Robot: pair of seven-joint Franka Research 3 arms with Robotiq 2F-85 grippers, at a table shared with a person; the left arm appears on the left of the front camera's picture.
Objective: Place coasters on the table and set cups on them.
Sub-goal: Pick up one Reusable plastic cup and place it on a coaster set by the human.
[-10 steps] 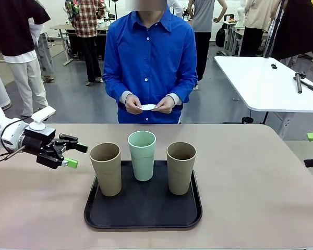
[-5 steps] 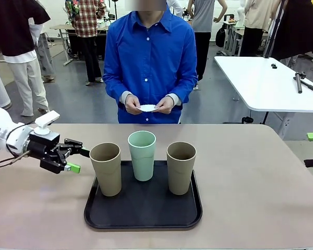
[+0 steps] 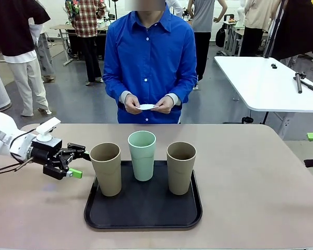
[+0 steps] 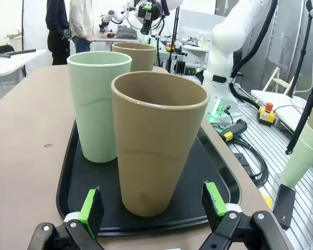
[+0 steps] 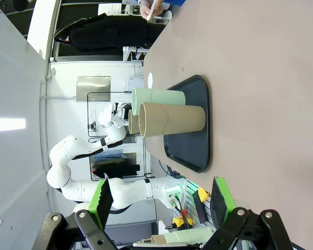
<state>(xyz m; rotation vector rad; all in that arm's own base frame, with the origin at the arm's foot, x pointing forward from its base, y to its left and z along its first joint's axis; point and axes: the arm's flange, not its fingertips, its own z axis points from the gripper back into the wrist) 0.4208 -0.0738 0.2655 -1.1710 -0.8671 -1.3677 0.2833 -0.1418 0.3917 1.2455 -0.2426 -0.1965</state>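
Three cups stand on a black tray (image 3: 143,211): a tan cup (image 3: 105,167) on the left, a mint green cup (image 3: 142,155) in the middle, a tan cup (image 3: 181,166) on the right. My left gripper (image 3: 81,163) is open, just left of the left tan cup and pointing at it. In the left wrist view that tan cup (image 4: 159,140) stands close ahead between the green pads (image 4: 91,211), untouched, with the mint cup (image 4: 96,104) behind it. My right gripper (image 5: 161,202) is open and empty, far from the cups (image 5: 172,119). The person holds a white coaster (image 3: 147,107) in both hands.
The beige table (image 3: 261,177) has free room on both sides of the tray. A white table (image 3: 266,83) stands at the back right. The person in a blue shirt (image 3: 148,57) stands at the far edge.
My left gripper has moved right and a little down, closing in on the left tan cup. The cups, the tray and the person's hands have stayed put.
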